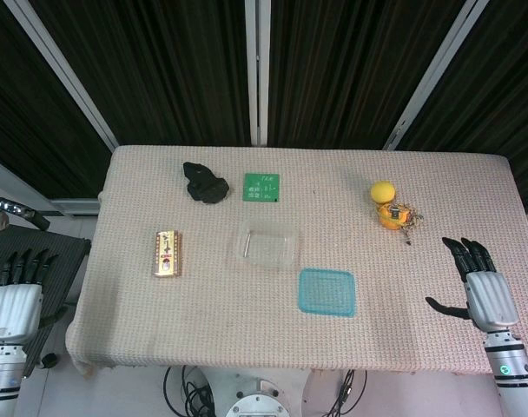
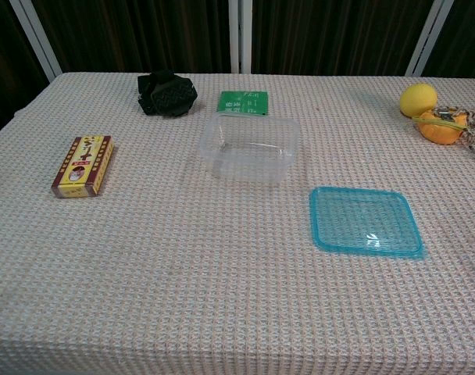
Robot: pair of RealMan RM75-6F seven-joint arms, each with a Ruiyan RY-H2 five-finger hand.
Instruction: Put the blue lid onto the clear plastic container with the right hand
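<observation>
- The blue lid [image 2: 366,221] lies flat on the table [image 2: 183,297], nearest the chest camera, just in front and to the right of the clear container [image 2: 250,147], not touching it.
- The right hand [image 1: 479,289] hovers over the table's right edge, fingers apart, holding nothing, well apart from the lid.
- The left hand [image 1: 17,294] hangs off the table's left side, fingers straight, empty.
- Judgement: reach left to the lid, pinch one edge to lift it, carry it level and square it with the container's rim before pressing.

Lab: cloth-covered table [image 1: 116,287], dark curtains [image 1: 160,61]
</observation>
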